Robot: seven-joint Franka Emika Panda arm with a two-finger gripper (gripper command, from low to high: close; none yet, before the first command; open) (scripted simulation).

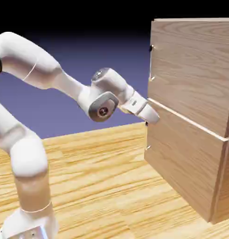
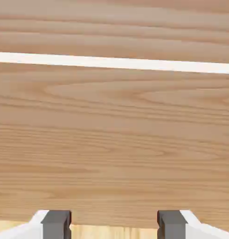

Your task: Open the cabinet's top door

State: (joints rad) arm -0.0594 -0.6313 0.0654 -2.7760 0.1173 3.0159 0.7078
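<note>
wide-open pincer (image 2: 114, 225) with nothing between its tips, near the cabinet (image 1: 181, 154), below the top door (image 1: 190, 74)

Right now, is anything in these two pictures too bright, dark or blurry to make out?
Exterior view: black above the backdrop, glare whitening the arm, cabinet handles thin and hard to trace; hand view: evenly lit wood grain, slightly soft, no distinct shadows, white strip washed out flat.

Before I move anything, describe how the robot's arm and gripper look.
The arm is glossy white with rounded segments, thin seam lines and grey round joint caps, one with a dark centre; a black band shows at the left edge. The gripper has white fingers with blocky grey tips.
</note>
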